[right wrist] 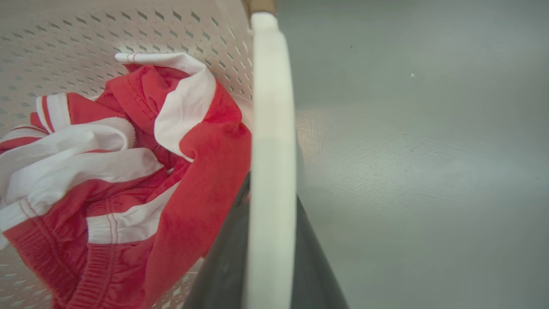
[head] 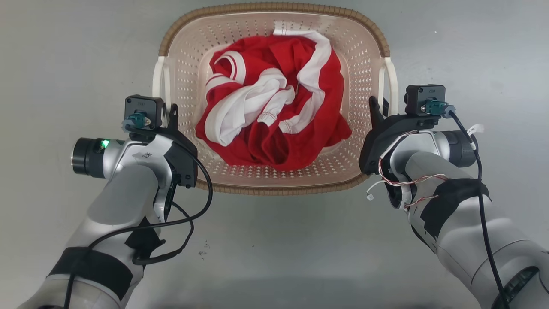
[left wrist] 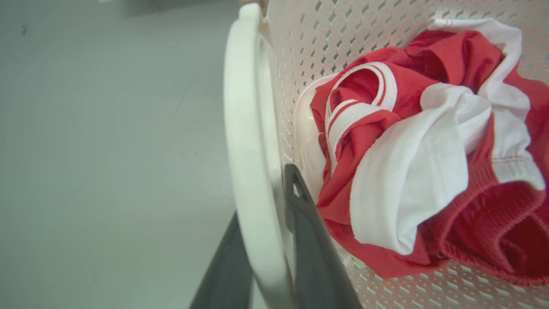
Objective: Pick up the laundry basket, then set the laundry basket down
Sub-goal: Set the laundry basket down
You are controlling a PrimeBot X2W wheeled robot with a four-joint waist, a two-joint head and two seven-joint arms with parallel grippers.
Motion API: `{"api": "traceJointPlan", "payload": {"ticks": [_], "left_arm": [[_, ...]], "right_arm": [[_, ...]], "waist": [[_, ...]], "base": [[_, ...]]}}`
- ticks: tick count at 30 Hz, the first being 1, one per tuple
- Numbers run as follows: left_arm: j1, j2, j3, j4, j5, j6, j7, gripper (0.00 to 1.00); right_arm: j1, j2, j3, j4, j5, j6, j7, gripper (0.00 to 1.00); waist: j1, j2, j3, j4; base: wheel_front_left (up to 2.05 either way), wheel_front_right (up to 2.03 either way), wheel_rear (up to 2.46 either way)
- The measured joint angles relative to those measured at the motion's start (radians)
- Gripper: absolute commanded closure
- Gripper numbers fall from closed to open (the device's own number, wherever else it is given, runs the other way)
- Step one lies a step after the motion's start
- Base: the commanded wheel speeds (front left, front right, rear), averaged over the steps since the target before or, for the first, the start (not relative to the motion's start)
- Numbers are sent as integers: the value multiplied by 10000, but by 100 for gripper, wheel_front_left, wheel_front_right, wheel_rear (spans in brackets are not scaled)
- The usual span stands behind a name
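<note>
The laundry basket (head: 188,64), cream and perforated with a brown woven-look rim, sits in the upper middle of the head view with red and white clothes (head: 274,103) inside. My left gripper (head: 171,113) is at its left white handle (left wrist: 242,107). In the left wrist view, the left gripper (left wrist: 263,193) has one dark finger on each side of that handle, shut on it. My right gripper (head: 377,107) is at the right white handle (right wrist: 272,107). There too the right gripper (right wrist: 272,189) clasps the handle between its fingers. Whether the basket rests on the floor or hangs above it, I cannot tell.
Plain grey floor (head: 274,249) surrounds the basket on all sides. Black cables (head: 201,201) loop off my left forearm, and thin wires (head: 399,180) off my right wrist.
</note>
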Motion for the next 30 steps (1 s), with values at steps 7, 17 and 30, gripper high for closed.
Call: {"api": "traceJointPlan", "payload": {"ticks": [7, 17, 30], "left_arm": [[-202, 15, -10, 138, 73, -35, -81, 100], [-437, 29, -13, 295, 90, -58, -257, 100], [-635, 65, -17, 529, 102, -226, -445, 100]], "right_arm": [[-194, -2, 15, -48, 0, 2, -92, 100], [-387, 0, 54, -52, 2, 2, -178, 100], [-532, 15, 117, -44, 6, 2, -265, 87]], "waist": [[1, 0, 171, -17], [2, 1, 235, -22], [2, 2, 270, -34]], "base": [[0, 0, 0], [0, 0, 0], [0, 0, 0]]}}
